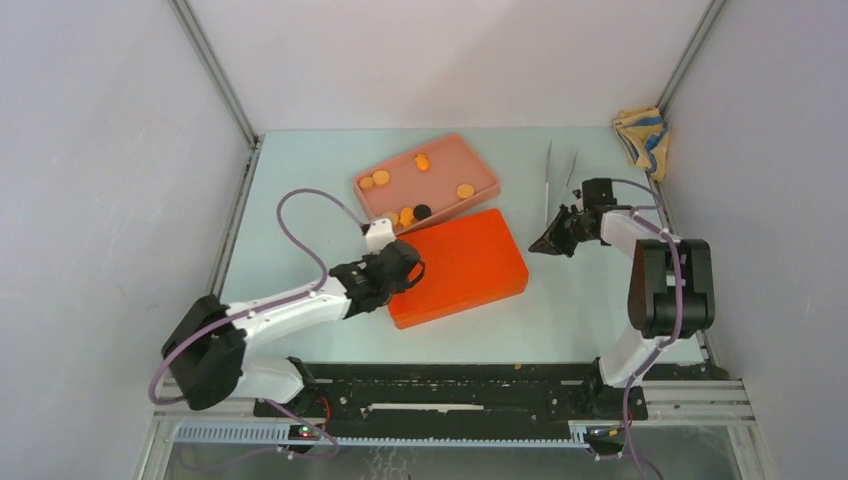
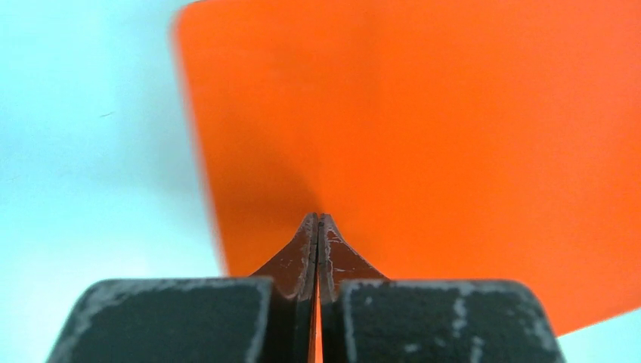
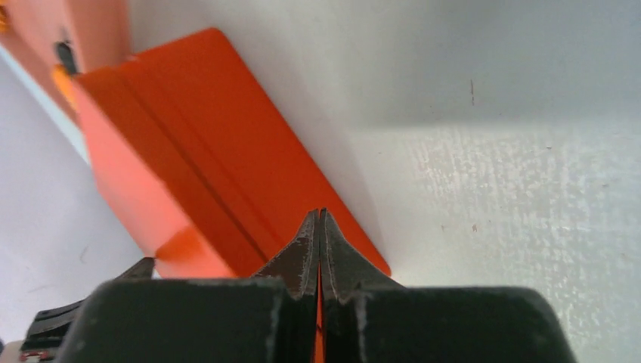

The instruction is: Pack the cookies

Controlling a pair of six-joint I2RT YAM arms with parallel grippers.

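Currently, on my left wrist feed, the left claw [image 2: 317, 221] is fully closed, with its two fingers pressed tip to tip and nothing between them. It is positioned over the orange lid [image 2: 423, 113], near that lid's left edge; I cannot tell whether the tips touch it. From the top camera, the left claw [image 1: 405, 268] sits at the lid's near-left corner, with the arm reaching in from the lower left.

The right claw [image 3: 319, 215] is also closed and empty, with the fingers meeting along their full length. From above, the right claw [image 1: 548, 243] hangs to the right of the orange lid [image 1: 465, 265], pointing towards it but apart from it. A strip of bare surface [image 1: 580, 300] lies between them.

The cookies [image 1: 381, 177] lie in the pink tray [image 1: 445, 172], which sits just behind the lid. There are several orange discs spread over the tray floor. One black disc [image 1: 422, 211] lies beside an orange one at the tray's near wall.

Thin metal tweezers [image 1: 548, 190] lie on the surface behind the right claw. A yellow and blue cloth [image 1: 642, 140] is bunched in the far right corner.
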